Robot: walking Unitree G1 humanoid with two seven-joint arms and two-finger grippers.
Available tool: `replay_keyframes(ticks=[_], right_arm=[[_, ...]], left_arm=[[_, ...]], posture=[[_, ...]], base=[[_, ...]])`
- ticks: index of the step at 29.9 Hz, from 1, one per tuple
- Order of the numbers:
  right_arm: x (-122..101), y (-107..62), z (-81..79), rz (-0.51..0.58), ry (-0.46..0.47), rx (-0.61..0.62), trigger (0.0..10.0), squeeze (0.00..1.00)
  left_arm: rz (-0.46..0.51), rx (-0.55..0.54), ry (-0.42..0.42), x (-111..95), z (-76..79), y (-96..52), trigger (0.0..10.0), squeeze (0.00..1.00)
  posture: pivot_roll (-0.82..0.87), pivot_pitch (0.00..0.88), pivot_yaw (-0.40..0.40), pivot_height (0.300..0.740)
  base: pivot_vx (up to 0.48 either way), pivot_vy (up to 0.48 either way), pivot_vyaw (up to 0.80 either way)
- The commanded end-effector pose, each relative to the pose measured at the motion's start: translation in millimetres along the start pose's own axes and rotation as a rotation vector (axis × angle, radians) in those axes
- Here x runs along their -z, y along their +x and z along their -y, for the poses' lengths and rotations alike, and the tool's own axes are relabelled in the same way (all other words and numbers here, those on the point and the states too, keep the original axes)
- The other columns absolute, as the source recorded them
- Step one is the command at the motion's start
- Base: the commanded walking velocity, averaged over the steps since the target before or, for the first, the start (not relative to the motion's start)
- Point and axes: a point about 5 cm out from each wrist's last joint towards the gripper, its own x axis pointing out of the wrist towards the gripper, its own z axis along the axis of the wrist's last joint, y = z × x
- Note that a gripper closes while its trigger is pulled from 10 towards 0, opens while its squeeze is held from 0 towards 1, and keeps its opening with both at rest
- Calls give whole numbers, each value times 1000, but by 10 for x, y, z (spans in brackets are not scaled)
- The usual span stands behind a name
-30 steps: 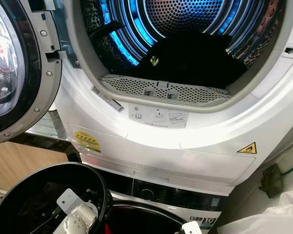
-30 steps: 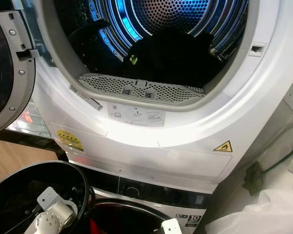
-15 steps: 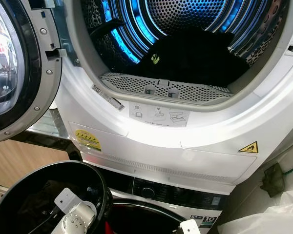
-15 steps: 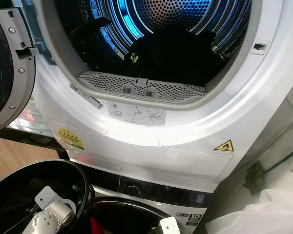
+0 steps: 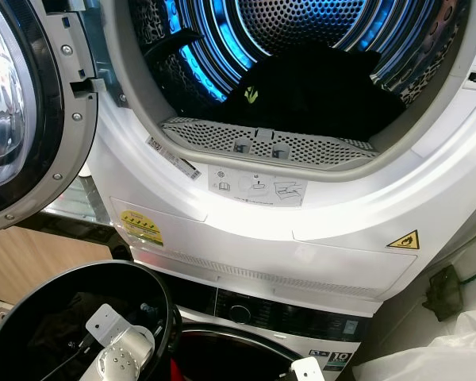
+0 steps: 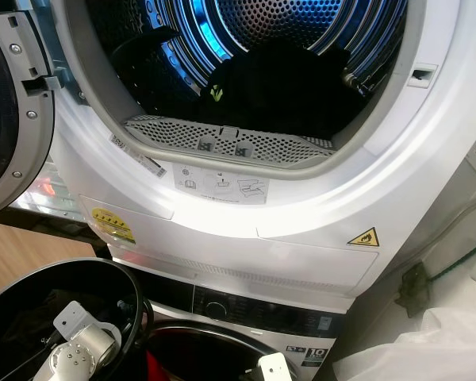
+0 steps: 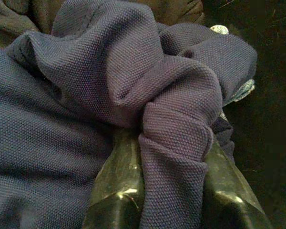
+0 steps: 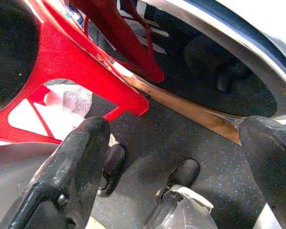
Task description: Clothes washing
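My left gripper (image 7: 170,140) is down inside a round black laundry basket (image 5: 171,311), shut on a fold of a blue-purple knitted garment (image 7: 86,86). The silver left wrist (image 5: 119,362) shows over the basket. More dark clothes (image 5: 40,333) lie in the basket. Above, the dryer drum (image 5: 222,48) stands open and lit blue, with a heap of dark clothes (image 5: 325,87) in it. My right gripper (image 8: 171,129) hangs open low over the floor, holding nothing.
The dryer door (image 5: 32,119) is swung wide to the left. Under the dryer sits a washer with its control panel (image 5: 285,319). A red plastic frame (image 8: 76,62) stands by my right gripper. A white bag (image 5: 436,357) lies at lower right.
The view has shifted slightly. My left wrist has moved a little leftward in the basket. The dryer and its load are unchanged.
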Motion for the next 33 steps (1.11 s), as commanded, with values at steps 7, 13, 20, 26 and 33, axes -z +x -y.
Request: replay_keyframes(ticks=[7, 13, 20, 26, 33], right_arm=[[1, 4, -17, 6, -2, 2, 10000, 0], [36, 0, -29, -1, -2, -2, 10000, 0], [38, 0, -29, -2, -5, -3, 10000, 0], [43, 3, -40, -7, -8, -5, 10000, 0], [51, 3, -44, -9, -4, -5, 10000, 0]], left_arm=[[284, -53, 63, -168, -112, -143, 0, 0], [541, -45, 61, -371, -125, -416, 0, 0], [815, 44, 182, -561, -49, -718, 0, 0], [1057, 175, 399, -618, 84, -994, 0, 0], [1406, 395, 659, -568, 379, -1481, 0, 0]], posture=[[154, 0, -39, 740], [161, 0, -39, 740], [165, 0, -37, 740], [176, 0, -38, 740], [183, 0, -40, 740]], base=[[0, 0, 0], [0, 0, 0], [0, 0, 0], [0, 0, 0], [0, 0, 0]])
